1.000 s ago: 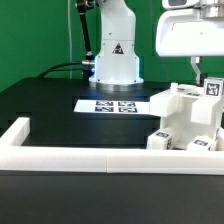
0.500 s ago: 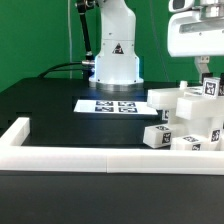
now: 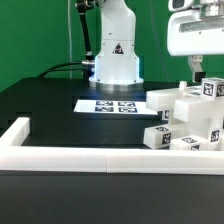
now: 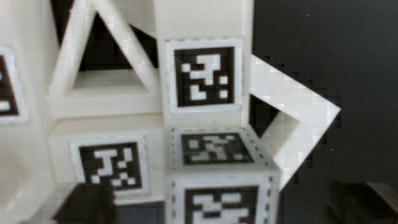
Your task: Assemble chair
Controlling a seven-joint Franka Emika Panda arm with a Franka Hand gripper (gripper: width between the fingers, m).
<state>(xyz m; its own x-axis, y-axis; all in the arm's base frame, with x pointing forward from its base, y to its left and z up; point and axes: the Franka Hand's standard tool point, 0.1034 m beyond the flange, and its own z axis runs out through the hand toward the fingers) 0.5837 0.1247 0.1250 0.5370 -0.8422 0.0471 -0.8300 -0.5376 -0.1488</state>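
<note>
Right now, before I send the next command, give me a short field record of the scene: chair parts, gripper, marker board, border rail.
chair parts: white tagged pieces clustered as one chunky stack at the exterior view's right, inside the rail
gripper: directly above the stack, fingers down at its top; open or shut cannot be told
wrist view: close on tagged white blocks; a dark fingertip shows at the edge
marker board: flat on the black table, in front of the robot base
border rail: runs along the near edge, with a corner at the exterior view's left
</note>
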